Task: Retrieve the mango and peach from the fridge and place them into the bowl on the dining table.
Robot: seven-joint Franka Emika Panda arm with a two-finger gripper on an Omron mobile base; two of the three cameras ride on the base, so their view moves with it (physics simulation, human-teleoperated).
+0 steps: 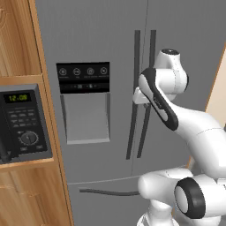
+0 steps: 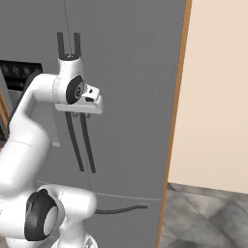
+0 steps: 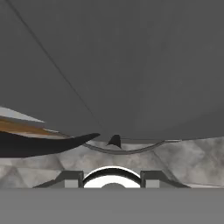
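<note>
The grey fridge [image 1: 97,39] faces me with both doors shut, its two dark bar handles [image 1: 136,66] running down the middle. My white hand [image 1: 142,93] is pressed up against those handles at about mid height and points down along the door. In the hand view the gripper [image 3: 111,177] looks down the grey door towards the floor. Its fingertips [image 3: 70,178] stand apart with nothing between them. One dark handle [image 3: 39,145] passes to the left of them. The mango, the peach, the bowl and the dining table are out of view.
A black microwave [image 1: 22,123] sits in a wooden cabinet left of the fridge. The black dispenser panel [image 1: 83,77] is on the left door. A curved drawer handle [image 2: 121,209] runs low on the fridge. A beige wall [image 2: 218,97] and tiled floor [image 2: 208,218] lie to the right.
</note>
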